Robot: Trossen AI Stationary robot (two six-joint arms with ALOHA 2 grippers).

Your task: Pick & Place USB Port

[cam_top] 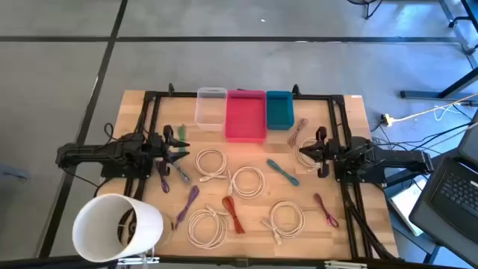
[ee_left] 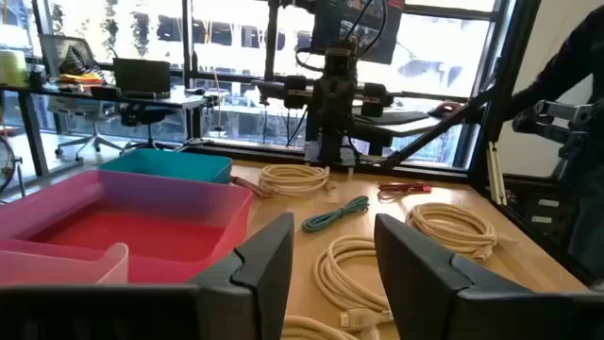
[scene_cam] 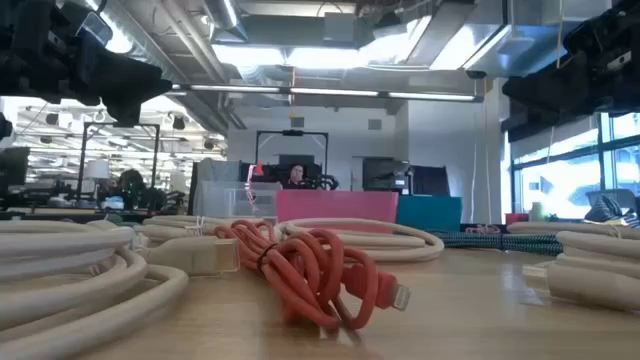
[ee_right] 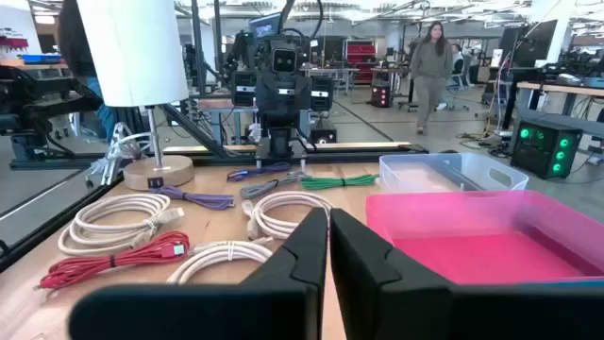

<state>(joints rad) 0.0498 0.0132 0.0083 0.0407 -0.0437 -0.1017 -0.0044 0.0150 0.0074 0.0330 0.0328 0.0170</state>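
Observation:
Several coiled USB cables lie flat on the wooden table: white coils (cam_top: pixel 211 163) (cam_top: pixel 247 181) (cam_top: pixel 207 226) (cam_top: pixel 286 218), a red one (cam_top: pixel 234 214) (scene_cam: pixel 310 275), a teal one (cam_top: pixel 283 172) (ee_left: pixel 336 214), purple ones (cam_top: pixel 191 200) and a green one (cam_top: pixel 181 134). A clear bin (cam_top: pixel 211 107), a pink bin (cam_top: pixel 246 116) (ee_right: pixel 472 236) and a teal bin (cam_top: pixel 279 110) stand along the far edge. My left gripper (cam_top: pixel 181 147) (ee_left: pixel 330 274) hovers open at the table's left, above the cables. My right gripper (cam_top: pixel 302 153) (ee_right: pixel 328 247) hovers shut at the right, holding nothing.
A white lamp (cam_top: pixel 116 228) stands at the near left corner. A braided cable (cam_top: pixel 299 133) lies beside the teal bin and a maroon one (cam_top: pixel 326 209) at the near right. A black frame (cam_top: pixel 149 112) borders the table. A person (ee_right: pixel 432 57) walks far behind.

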